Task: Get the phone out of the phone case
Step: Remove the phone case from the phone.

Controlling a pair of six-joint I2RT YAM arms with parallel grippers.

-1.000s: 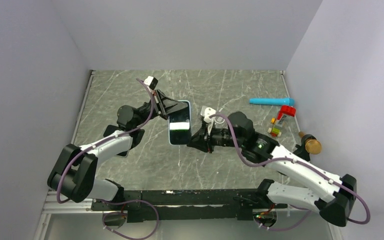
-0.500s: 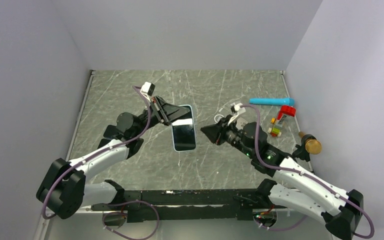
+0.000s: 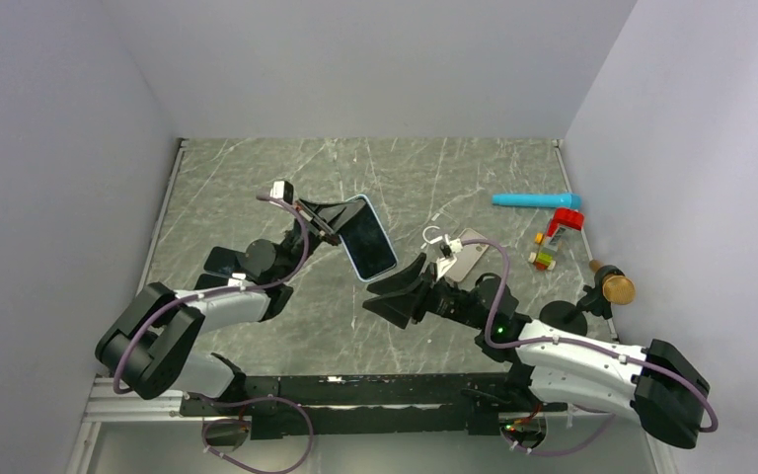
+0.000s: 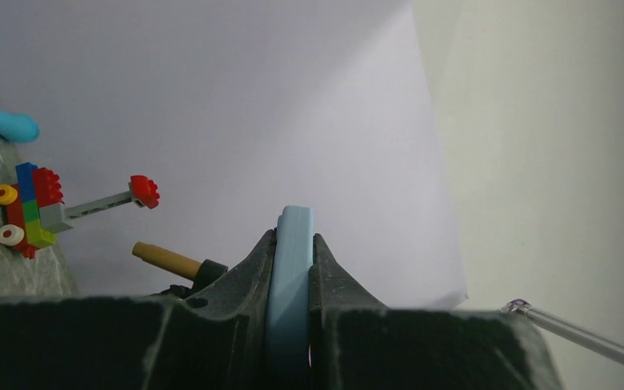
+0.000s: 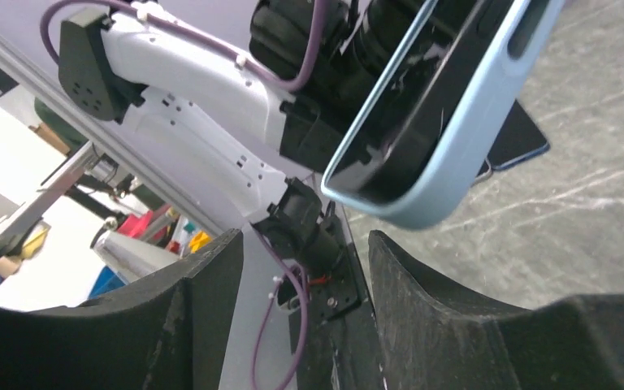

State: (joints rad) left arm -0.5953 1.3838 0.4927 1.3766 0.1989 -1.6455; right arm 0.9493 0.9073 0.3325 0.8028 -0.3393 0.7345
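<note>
My left gripper is shut on the edge of the light blue phone case and holds it tilted above the table, the dark phone screen facing up inside it. In the left wrist view the case edge sits pinched between my left gripper's jaws. My right gripper is open and empty, just near of and below the case's lower end. In the right wrist view my right gripper points under the case, apart from it.
A dark flat slab lies on the table under the left arm. A pale rectangular thing shows by the right wrist. At the right wall are a teal cylinder, a brick toy and a brown-handled tool.
The left gripper has swung the cased phone to a steeper tilt, its far end further back. The right gripper has drawn back toward the near edge and now sits below the case's near end.
</note>
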